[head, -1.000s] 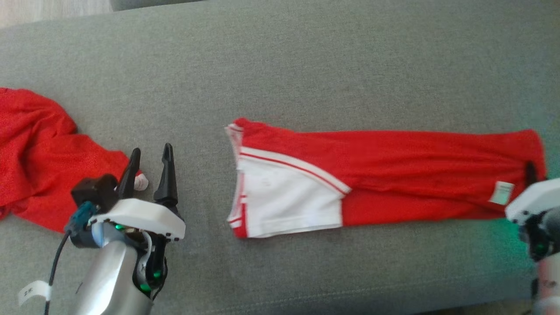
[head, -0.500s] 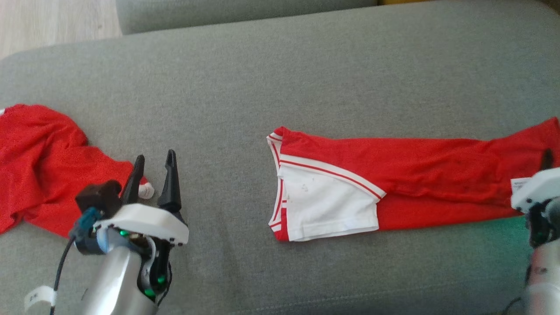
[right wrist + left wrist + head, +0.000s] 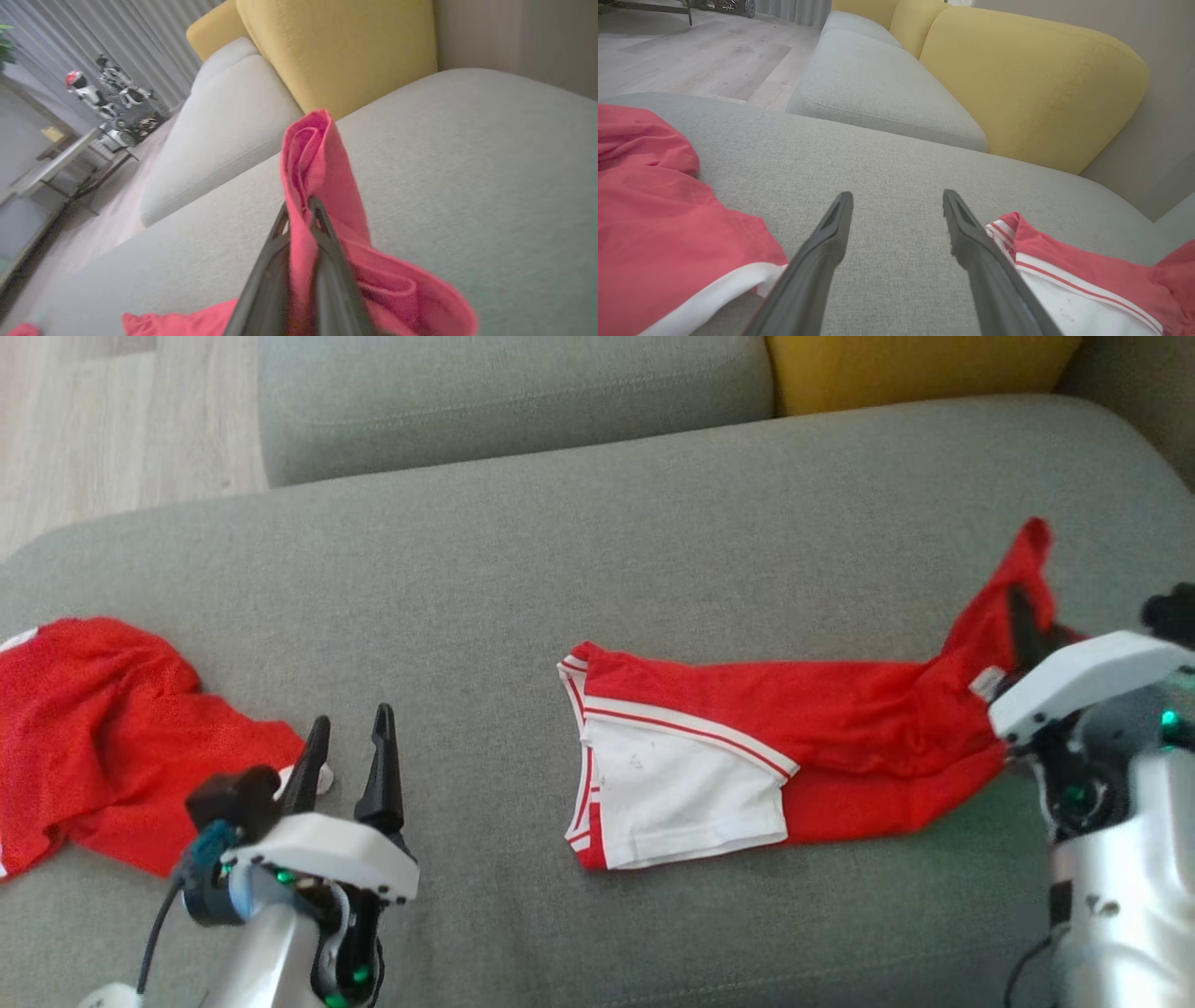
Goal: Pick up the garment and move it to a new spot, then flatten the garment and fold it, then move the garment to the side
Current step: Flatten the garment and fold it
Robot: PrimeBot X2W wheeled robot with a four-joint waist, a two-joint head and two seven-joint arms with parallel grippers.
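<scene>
Presently, one item in hand: garment (image 3: 840, 747), red with a white side panel (image 3: 681, 793) and striped trim, lying as a long narrow strip across the grey sofa (image 3: 597, 569) seat, right of centre in the head view. Its left end, the one with the panel, rests flat on the seat. Its right end is raised off the cushion and stands up in a bunched peak, a small white label (image 3: 982, 683) showing just below the hold. Right jaws: pressed together on that raised end, red cloth pinched between them and spilling to either side in the right wrist view. Left jaws: spread wide, holding nothing, hovering low over bare seat between the garment and a second, crumpled red cloth (image 3: 93, 737) further left, touching neither. Background: yellow cushion (image 3: 915, 364) behind the seat, wood floor (image 3: 121, 420) beyond. Step, as judged: the garment appears already laid out and narrowed lengthwise, so this looks like the fold, with the right end lifted for carrying across onto the panel end; a lift for moving it aside cannot be ruled out. Next move, as judged: keep the pinch firm, carry the end leftward high enough to avoid dragging the strip, lay it edge to edge over the panel end, and let the left jaws pin that end if it slides.
</scene>
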